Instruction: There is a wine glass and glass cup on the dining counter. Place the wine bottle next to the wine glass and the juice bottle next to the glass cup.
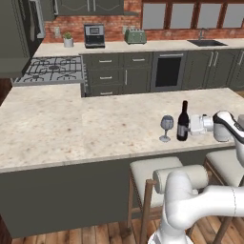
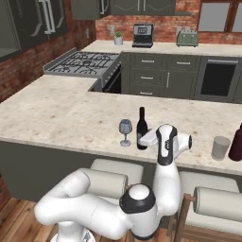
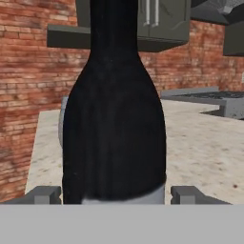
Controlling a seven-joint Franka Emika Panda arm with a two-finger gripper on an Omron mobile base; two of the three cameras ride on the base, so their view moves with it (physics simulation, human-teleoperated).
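Observation:
The wine bottle [image 1: 182, 121] [image 2: 142, 124] stands upright on the dining counter [image 1: 57, 124] [image 2: 56, 113], just right of the wine glass [image 1: 166, 126] [image 2: 125, 130]. My gripper [image 1: 191, 126] [image 2: 145, 137] reaches in level from the right at the bottle's lower body. In the hand view the dark bottle [image 3: 114, 119] stands between the fingertips [image 3: 45, 194], with a thin gap on the right side, so the gripper [image 3: 116, 194] is open around it. Farther right on the same counter stand the glass cup [image 2: 220, 147] and the maroon juice bottle [image 2: 236, 144], close together.
Cushioned stools [image 1: 155, 174] [image 2: 113, 170] sit under the counter's near edge, below my arm. Beyond the counter are a stove [image 1: 52, 69], a toaster [image 1: 136, 35] and a sink [image 1: 206, 43] on the wall counter.

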